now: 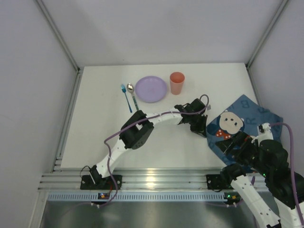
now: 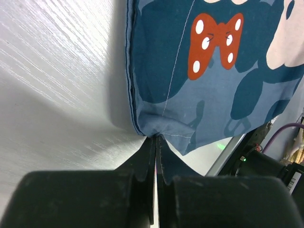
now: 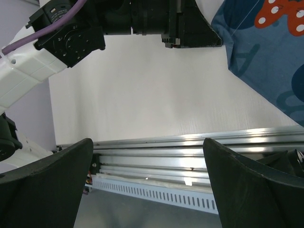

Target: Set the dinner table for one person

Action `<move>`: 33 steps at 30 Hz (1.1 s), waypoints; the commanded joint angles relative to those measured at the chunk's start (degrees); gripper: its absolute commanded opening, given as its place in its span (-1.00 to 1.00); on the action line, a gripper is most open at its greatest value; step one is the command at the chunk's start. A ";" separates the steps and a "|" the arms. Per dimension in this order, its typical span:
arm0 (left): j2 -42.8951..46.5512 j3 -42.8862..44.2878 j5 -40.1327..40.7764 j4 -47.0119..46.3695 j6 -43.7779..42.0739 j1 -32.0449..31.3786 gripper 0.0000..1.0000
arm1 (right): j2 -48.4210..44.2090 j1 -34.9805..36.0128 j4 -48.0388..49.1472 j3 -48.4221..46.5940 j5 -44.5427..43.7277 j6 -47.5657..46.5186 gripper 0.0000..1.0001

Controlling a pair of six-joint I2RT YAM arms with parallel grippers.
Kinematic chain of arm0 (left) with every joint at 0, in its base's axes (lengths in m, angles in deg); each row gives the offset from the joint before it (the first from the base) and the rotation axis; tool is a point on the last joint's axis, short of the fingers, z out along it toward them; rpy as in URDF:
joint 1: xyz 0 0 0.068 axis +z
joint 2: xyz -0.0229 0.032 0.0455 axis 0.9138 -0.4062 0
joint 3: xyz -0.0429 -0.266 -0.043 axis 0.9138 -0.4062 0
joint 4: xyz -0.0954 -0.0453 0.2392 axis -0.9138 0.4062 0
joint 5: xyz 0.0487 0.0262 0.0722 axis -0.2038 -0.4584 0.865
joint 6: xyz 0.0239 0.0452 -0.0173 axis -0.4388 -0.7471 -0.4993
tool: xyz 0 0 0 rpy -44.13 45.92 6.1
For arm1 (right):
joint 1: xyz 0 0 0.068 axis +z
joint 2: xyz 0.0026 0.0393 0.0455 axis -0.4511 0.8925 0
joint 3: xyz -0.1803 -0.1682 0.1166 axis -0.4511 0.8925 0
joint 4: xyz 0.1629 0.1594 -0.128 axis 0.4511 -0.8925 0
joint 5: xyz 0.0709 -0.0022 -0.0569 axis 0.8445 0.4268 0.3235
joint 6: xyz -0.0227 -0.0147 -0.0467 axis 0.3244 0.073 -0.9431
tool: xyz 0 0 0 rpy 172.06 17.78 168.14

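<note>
The white dinner table (image 1: 104, 128) has a ribbed aluminium rail (image 1: 152, 180) along its near edge. A dark-blue cloth mat (image 1: 242, 124) printed with cartoon faces lies at the right side. My left gripper (image 1: 199, 129) is shut on the mat's left corner (image 2: 159, 127), which bunches at the fingertips. My right gripper (image 1: 235, 142) is open and empty above the mat's near edge, facing the rail (image 3: 190, 142). A purple plate (image 1: 151, 89), an orange cup (image 1: 176, 83), a blue spoon (image 1: 126, 97) and a metal spoon (image 1: 132, 95) sit at the back.
White walls with metal posts close in the table on three sides. The left arm (image 1: 137, 128) stretches across the table's middle. The right arm's base and purple cable (image 1: 266, 175) hang off the near right corner.
</note>
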 commanded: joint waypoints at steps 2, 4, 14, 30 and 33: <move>0.90 2.65 -0.09 -1.87 1.38 -0.27 -1.00 | 0.05 1.33 -0.14 -1.25 -2.57 -0.02 0.99; 1.16 2.64 0.27 -1.70 1.55 -0.27 -1.00 | -0.30 1.50 -0.14 -0.98 -2.75 -0.02 0.99; 7.21 -0.69 5.01 0.41 0.24 0.08 -1.00 | -1.09 2.64 -0.32 -1.68 -4.07 0.15 1.00; 42.01 -44.42 20.20 -0.64 5.51 4.74 -1.00 | 6.64 3.79 10.93 3.76 1.02 -3.36 0.99; 50.71 -53.21 23.63 0.85 7.88 4.92 -1.00 | 9.19 3.87 14.00 5.61 3.75 -3.89 1.00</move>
